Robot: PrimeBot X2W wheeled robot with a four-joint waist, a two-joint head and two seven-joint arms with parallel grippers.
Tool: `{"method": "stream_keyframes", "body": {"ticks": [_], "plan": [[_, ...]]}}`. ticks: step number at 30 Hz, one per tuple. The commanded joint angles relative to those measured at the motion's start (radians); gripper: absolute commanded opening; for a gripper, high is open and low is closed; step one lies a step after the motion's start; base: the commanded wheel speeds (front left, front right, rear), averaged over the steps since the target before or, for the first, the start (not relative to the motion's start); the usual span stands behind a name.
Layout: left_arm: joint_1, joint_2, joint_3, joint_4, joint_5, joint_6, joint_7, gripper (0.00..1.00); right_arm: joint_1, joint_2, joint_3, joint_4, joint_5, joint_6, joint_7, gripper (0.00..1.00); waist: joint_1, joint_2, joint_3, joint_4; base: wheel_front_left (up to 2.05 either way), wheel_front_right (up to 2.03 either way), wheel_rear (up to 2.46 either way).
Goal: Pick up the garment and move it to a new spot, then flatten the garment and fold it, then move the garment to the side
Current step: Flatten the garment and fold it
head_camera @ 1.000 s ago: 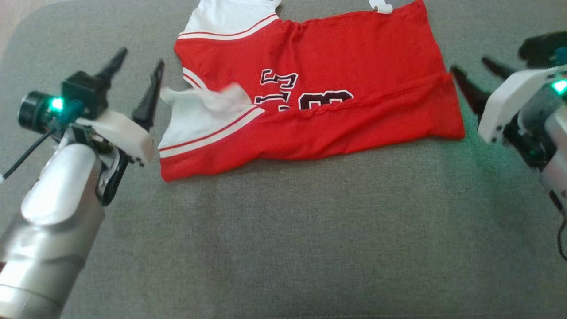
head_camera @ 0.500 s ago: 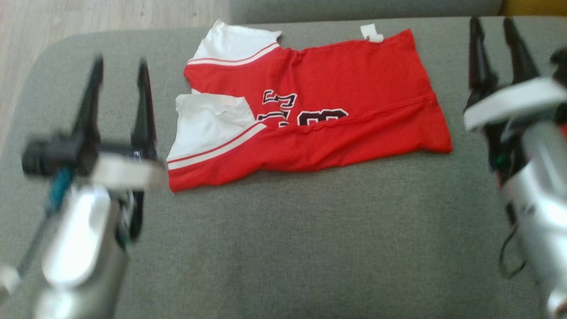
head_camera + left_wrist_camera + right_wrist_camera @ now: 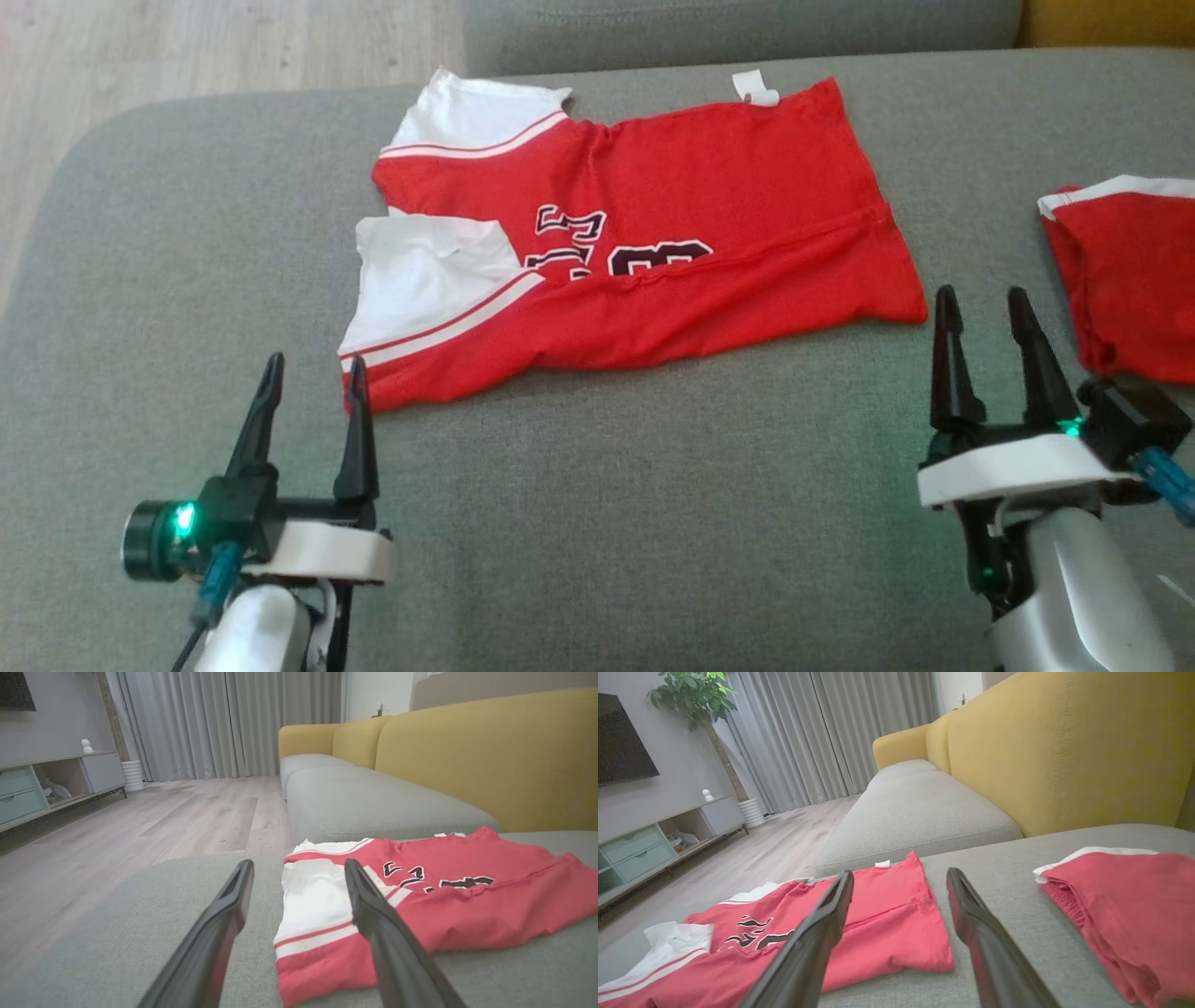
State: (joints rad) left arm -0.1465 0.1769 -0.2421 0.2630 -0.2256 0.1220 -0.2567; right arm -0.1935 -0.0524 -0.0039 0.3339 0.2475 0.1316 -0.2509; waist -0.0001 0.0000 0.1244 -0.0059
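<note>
Two grippers stand with jaws wide apart and empty over a grey seat cushion (image 3: 607,523). The left gripper (image 3: 315,369) sits at the near left, one fingertip just beside the near-left corner of the garment (image 3: 728,187). The right gripper (image 3: 980,299) sits at the near right, between the garment's hem corner and a second red garment (image 3: 1130,271) lying at the cushion's right.

The garment, a red jersey with white sleeves and red-and-white striped trim, lies spread and partly folded over on the far half of the cushion, its sleeves toward the left. Its far edge runs close to the seam with the next cushion (image 3: 747,28). The cushion's rounded left edge borders a wooden floor (image 3: 187,47). A yellow backrest (image 3: 467,756) rises behind the seat. Bare cushion extends across the whole near half, between the two grippers.

Black numerals (image 3: 616,247) outlined in white show on the chest, cut off by the fold and not legible with certainty. A small white tag (image 3: 756,91) projects from the far edge; any print on it is too small to read.
</note>
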Motion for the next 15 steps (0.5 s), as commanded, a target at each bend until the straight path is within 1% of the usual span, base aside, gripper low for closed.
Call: {"method": "stream_keyframes", "body": {"ticks": [1,5,12,15], "plan": [[-0.051,0.013,0.047,-0.018,0.011,-0.003,-0.005,1.0,-0.038,0.002,0.029,-0.042,0.005,-0.001,-0.011,1.0,0.0001,0.0,0.01,-0.006,0.0,0.0,0.0],[-0.098,0.025,0.041,0.089,0.028,-0.017,-0.003,1.0,-0.051,0.002,0.051,-0.051,0.012,-0.001,-0.011,1.0,0.0001,0.0,0.039,-0.019,0.0,0.0,0.0],[-0.197,0.039,0.033,0.275,0.009,-0.053,0.059,1.0,-0.061,0.002,0.08,-0.051,0.024,-0.001,-0.011,1.0,0.0001,0.0,0.091,-0.045,0.0,0.0,0.0],[-0.23,0.049,0.036,0.344,0.006,-0.053,0.077,1.0,-0.063,0.002,0.088,-0.051,0.029,-0.001,-0.011,1.0,0.0001,0.0,0.107,-0.057,0.0,0.0,0.0]]}}
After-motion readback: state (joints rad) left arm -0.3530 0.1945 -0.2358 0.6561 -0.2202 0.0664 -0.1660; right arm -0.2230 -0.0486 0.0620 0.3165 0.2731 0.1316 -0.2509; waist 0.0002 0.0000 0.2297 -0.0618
